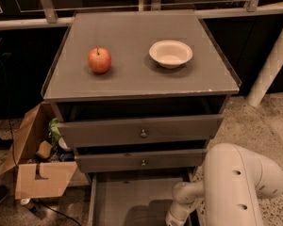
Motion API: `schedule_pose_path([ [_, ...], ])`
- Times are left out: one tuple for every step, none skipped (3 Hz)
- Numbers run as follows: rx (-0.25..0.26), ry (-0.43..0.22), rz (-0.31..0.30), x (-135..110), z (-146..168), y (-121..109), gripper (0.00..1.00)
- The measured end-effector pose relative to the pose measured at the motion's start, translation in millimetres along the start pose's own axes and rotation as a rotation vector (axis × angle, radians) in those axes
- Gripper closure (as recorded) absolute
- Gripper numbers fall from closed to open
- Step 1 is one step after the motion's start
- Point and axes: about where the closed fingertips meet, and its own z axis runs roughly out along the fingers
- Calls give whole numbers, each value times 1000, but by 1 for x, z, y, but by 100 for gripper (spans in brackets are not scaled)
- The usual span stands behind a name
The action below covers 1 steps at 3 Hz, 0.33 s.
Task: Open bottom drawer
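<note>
The bottom drawer stands open, the gripper at its right front, hold indiscernible.

There is just 1 camera, set high in front of the cabinet and tilted steeply down, so the grey top fills the upper half and the 3 drawer fronts step away below it. It stands close: the robot's own white arm bulks into the lower right corner, and the gripper sits at the bottom edge, over the pulled-out bottom drawer.
</note>
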Motion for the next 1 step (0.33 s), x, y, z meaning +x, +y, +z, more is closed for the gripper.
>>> schedule_pose_path([
  [0, 0, 0, 0, 0, 0, 0],
])
